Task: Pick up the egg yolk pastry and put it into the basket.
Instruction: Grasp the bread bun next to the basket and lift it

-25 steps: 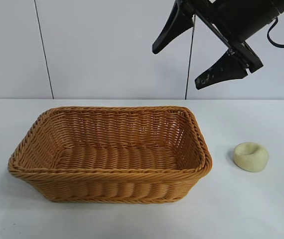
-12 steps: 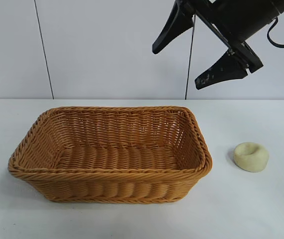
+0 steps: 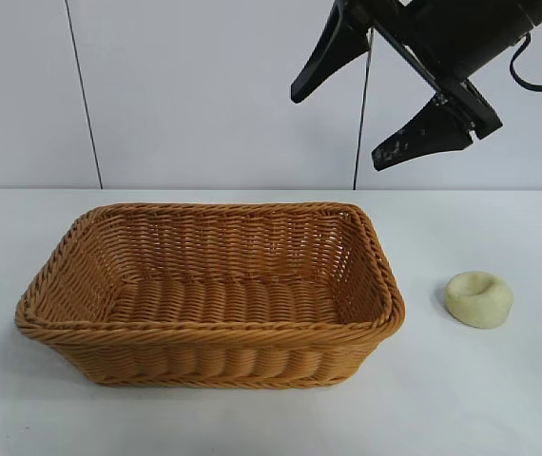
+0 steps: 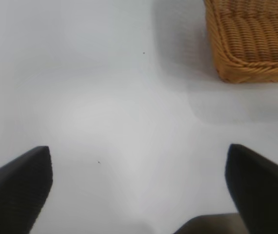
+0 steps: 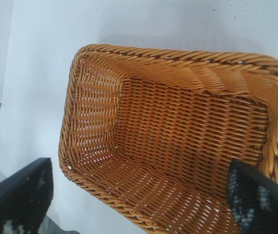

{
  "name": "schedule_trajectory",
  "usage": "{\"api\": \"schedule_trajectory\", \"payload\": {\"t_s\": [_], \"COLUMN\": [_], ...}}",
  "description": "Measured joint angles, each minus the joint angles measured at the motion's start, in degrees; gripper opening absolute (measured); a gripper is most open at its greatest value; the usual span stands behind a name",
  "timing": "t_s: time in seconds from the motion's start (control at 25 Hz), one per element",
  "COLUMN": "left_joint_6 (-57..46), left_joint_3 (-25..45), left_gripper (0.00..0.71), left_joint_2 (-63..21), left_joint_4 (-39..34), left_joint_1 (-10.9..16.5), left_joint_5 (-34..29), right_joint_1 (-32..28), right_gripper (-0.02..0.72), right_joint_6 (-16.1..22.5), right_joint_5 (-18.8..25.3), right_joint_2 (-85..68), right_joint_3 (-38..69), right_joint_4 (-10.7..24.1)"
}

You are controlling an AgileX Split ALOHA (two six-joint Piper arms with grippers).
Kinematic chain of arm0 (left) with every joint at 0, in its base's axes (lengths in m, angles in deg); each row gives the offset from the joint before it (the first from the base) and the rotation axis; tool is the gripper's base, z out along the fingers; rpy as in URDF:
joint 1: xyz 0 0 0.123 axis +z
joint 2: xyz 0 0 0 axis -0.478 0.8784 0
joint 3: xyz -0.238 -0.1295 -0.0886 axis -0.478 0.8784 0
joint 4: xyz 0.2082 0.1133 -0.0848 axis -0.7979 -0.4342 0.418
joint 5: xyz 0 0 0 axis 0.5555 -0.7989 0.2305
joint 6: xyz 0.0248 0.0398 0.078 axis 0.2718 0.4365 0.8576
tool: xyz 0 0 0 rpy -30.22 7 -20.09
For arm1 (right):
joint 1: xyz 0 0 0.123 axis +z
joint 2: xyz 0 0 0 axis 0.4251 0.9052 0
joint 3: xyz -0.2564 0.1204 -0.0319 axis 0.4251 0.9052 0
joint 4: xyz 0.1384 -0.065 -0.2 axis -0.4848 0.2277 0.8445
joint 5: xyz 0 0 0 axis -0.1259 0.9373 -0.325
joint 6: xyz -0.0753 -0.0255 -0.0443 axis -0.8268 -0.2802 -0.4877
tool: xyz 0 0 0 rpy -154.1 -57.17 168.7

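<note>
The egg yolk pastry (image 3: 479, 298), a small pale cream puck with a dimpled top, lies on the white table to the right of the basket (image 3: 209, 328). The basket is a large orange-brown wicker one with nothing in it; it also shows in the right wrist view (image 5: 275, 83) and a corner of it in the left wrist view (image 4: 217, 53). My right gripper (image 3: 339, 130) hangs open and empty high above the basket's far right corner, well above and left of the pastry. My left gripper (image 4: 139, 183) is open and empty over bare table beside the basket; it does not show in the exterior view.
The white table (image 3: 499, 399) runs back to a pale panelled wall (image 3: 204, 95). Nothing else stands on it.
</note>
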Motion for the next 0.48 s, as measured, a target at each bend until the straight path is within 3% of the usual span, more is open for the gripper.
{"api": "schedule_trajectory", "payload": {"t_s": [0.08,0.16,0.36,0.48], "left_joint_6": [0.0,0.0,0.0,0.0], "left_joint_3": [0.0,0.0,0.0,0.0], "left_gripper": [0.692,0.692,0.692,0.692], "left_joint_2": [-0.8,-0.8,-0.9,-0.9], "left_joint_4": [0.0,0.0,0.0,0.0], "left_joint_1": [0.0,0.0,0.0,0.0], "left_joint_5": [-0.3,-0.3,-0.4,-0.4], "right_joint_1": [0.0,0.0,-0.9,-2.4], "right_gripper": [0.687,0.687,0.687,0.687], "right_joint_6": [1.0,3.3,13.5,18.8], "right_joint_5": [0.6,1.4,3.3,5.1], "right_joint_2": [0.0,0.0,0.0,0.0], "right_joint_3": [-0.6,-1.9,-4.7,-4.7], "right_joint_4": [2.5,7.0,26.1,35.1]}}
